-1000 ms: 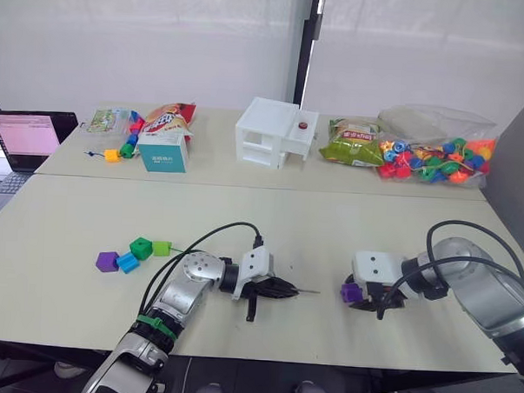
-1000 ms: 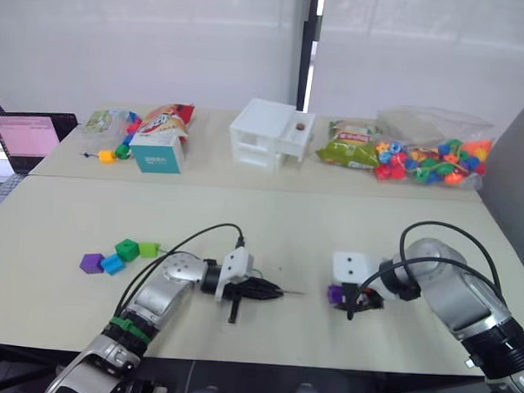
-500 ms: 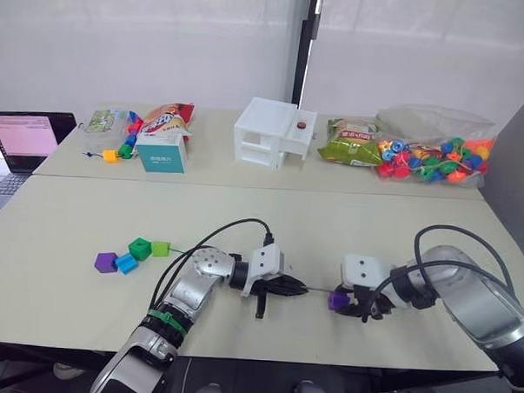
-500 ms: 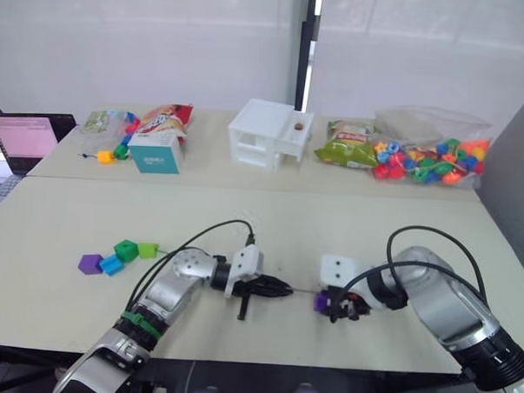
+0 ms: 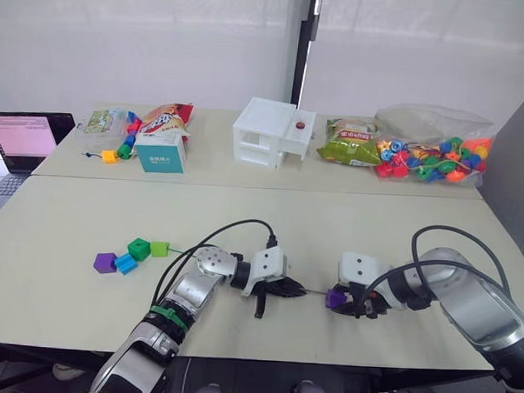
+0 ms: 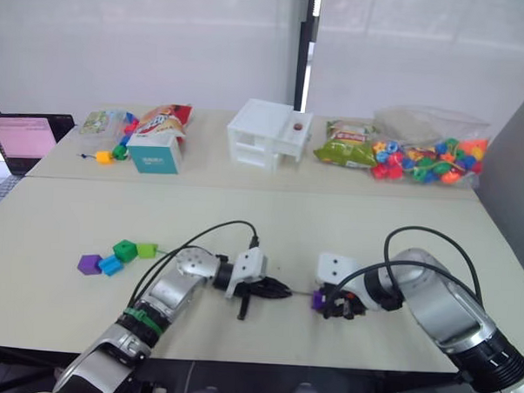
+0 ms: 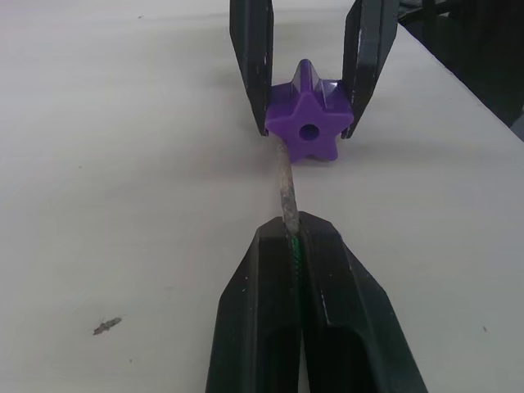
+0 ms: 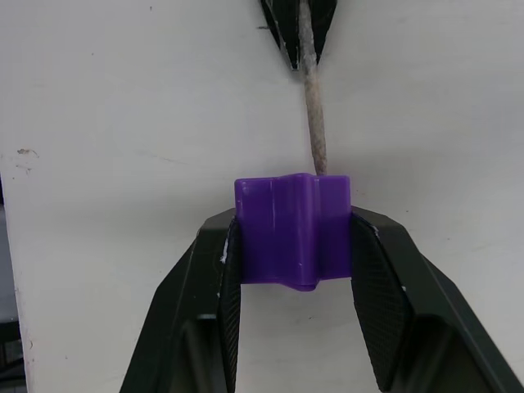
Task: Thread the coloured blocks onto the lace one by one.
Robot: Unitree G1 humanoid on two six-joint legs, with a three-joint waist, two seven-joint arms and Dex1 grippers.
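Left wrist view: left gripper point(image 7: 288, 237) clamped on the thin bright-green cord with its stiff silvery needle tip point(image 7: 286, 187), tip pointing just to the left of the hole of the purple star-shaped plastic block point(image 7: 309, 123). Right gripper point(image 8: 292, 237) closed on that block's two sides, held just above the pale counter point(image 5: 270, 216), near its front edge. Four other small plastic blocks point(image 5: 129, 253), purple, blue, dark green and light green, clustered well to the left of the purple block. Another threading apparently under way; next, likely shift the tip slightly to line up with the hole, then push through.
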